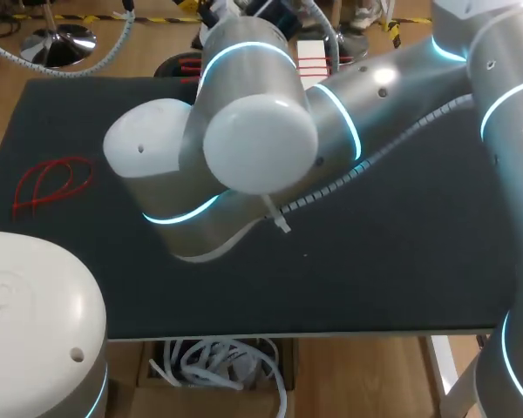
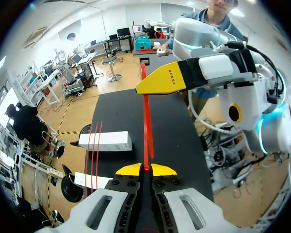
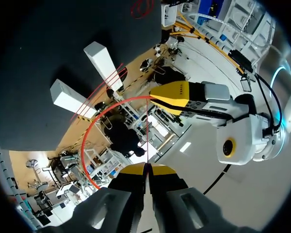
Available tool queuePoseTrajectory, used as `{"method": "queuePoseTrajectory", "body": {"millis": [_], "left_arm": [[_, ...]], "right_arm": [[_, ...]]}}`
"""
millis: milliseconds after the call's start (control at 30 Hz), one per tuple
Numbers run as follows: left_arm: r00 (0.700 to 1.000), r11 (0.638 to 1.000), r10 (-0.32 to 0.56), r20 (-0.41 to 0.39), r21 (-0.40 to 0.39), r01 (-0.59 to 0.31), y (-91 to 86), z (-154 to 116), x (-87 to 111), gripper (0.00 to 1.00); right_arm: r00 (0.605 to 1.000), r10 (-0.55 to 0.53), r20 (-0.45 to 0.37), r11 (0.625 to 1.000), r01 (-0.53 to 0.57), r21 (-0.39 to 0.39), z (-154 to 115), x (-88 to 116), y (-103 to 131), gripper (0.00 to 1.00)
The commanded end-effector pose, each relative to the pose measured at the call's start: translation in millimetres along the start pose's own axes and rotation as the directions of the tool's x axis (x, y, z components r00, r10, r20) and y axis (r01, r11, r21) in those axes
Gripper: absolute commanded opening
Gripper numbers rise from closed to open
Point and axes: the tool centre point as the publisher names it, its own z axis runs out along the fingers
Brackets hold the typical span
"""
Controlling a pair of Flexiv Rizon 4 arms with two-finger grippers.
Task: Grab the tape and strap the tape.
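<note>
Both hands are on the job, so the "grab" half looks done to me. The left hand [image 2: 145,169] is pinched shut on one end of the red tape [image 2: 145,126], and in its own wrist view the tape runs straight ahead from its fingers to the other arm's yellow tip. The right hand [image 3: 146,169] is clamped shut on a thin bit of the same tape, and in that view the rest bows out to one side in a big arc between the two hands. So the tape is up in the air between the hands, not lying on the counter [image 1: 401,261]. The head view is no help, because the arm joints in the middle of the frame cover the hands completely. What's left is the actual strapping: feeding one end through the other and pulling the loop tight. I honestly can't tell whether the tail is through yet, but the loop is wide and slack, so I'd call it maybe halfway. One looped red tape [image 1: 52,183] sits at the left of the head view, and spare red strips [image 2: 93,150] lie across white blocks [image 2: 106,141] beside the left hand.
</note>
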Motion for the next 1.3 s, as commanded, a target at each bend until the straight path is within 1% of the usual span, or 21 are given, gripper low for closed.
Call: {"method": "queuePoseTrajectory", "body": {"millis": [33, 1000, 1100, 1200, 1300], "left_arm": [[1.000, 1.000, -0.001, 0.000, -0.003, 0.001, -0.4, -0.6, 0.3, 0.00], [1.000, 1.000, -0.001, 0.000, -0.003, 0.001, -0.4, -0.6, 0.3, 0.00], [1.000, 1.000, -0.001, 0.000, -0.003, 0.001, -0.4, -0.6, 0.3, 0.00], [1.000, 1.000, -0.001, 0.000, -0.003, 0.001, -0.4, -0.6, 0.3, 0.00], [1.000, 1.000, -0.001, 0.000, -0.003, 0.001, -0.4, -0.6, 0.3, 0.00]], "right_arm": [[1.000, -0.005, 0.002, 1.000, 0.005, -0.008, -0.5, 0.9, -4.0, 0.00], [1.000, -0.003, 0.001, 1.000, 0.003, -0.006, -0.7, 1.2, -3.2, 0.00], [0.999, 0.028, 0.017, 1.000, -0.028, 0.004, -2.2, 0.3, -2.7, 0.00], [0.998, 0.067, 0.014, 0.998, -0.067, -0.007, -3.9, 0.1, -4.0, 0.00], [0.997, 0.077, 0.009, 0.997, -0.076, -0.018, -6.2, 2.1, -3.3, 0.00]]}}
